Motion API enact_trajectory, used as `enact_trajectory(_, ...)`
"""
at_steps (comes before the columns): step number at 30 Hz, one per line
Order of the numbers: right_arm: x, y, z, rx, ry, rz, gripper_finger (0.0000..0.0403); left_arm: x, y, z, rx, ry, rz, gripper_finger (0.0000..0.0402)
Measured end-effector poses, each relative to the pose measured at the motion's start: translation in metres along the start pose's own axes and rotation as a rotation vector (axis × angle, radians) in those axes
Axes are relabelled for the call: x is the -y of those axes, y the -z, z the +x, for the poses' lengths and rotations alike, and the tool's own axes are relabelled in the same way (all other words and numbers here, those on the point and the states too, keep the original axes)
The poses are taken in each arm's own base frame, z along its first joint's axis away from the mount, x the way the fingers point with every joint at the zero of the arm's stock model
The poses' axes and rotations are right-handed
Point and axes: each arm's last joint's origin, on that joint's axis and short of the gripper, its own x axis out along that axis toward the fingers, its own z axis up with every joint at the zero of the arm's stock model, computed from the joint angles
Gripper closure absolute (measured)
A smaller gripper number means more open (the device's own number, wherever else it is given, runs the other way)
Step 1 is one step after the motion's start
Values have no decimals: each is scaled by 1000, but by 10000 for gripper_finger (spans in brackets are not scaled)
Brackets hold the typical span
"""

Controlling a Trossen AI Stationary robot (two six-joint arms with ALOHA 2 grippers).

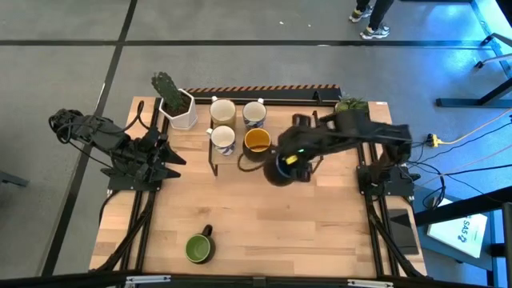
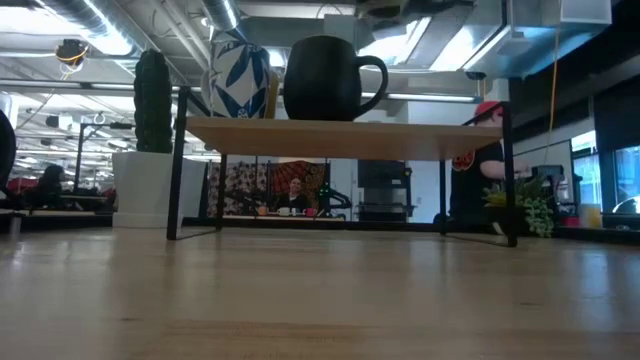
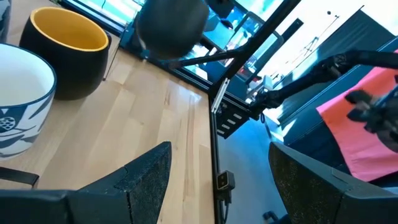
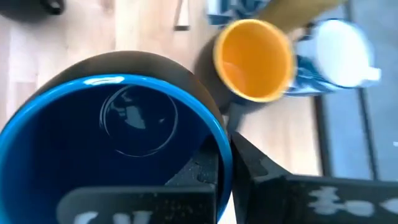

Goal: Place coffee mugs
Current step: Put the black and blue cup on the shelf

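Note:
My right gripper is over the table's middle, just in front of the black-framed wooden shelf, shut on a dark mug with a blue inside. On the shelf stand a dark mug with an orange inside, a cream mug and two white mugs with blue pattern. A dark mug with a green inside stands on its base near the table's near edge. My left gripper is open, at the table's left side, touching nothing. My right gripper holds the blue-inside mug by its rim, one finger inside the cup and the other outside its wall. The fingers come from above, pointing down. The mug stays upright, opening up, and looks lifted clear of the wood.
A cactus in a white hexagonal pot stands at the shelf's left end and a small leafy plant at its right end. The low view shows a dark mug and a patterned mug on the shelf top; people are in the room behind.

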Motion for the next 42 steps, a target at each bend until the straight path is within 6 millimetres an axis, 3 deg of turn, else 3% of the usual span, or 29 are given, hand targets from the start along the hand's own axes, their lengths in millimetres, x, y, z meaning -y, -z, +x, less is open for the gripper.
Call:
enact_trajectory(6,39,11,-21,43,209,46,403,0,0,0,10,-12,7,139)
enact_trajectory(16,135,29,-6,-79,234,10,403,-2,-1,0,54,-64,3,139)
enact_trajectory(21,162,39,6,-105,138,-44,403,-3,-2,0,75,-89,0,139)
enact_trajectory(26,166,45,30,-159,19,-91,403,-3,-3,0,97,-111,-18,139)
enact_trajectory(37,164,54,60,-263,-40,-133,403,-4,-3,0,111,-124,-47,139)
enact_trajectory(42,162,48,69,-211,-24,-167,403,-4,-3,0,110,-123,-46,139)
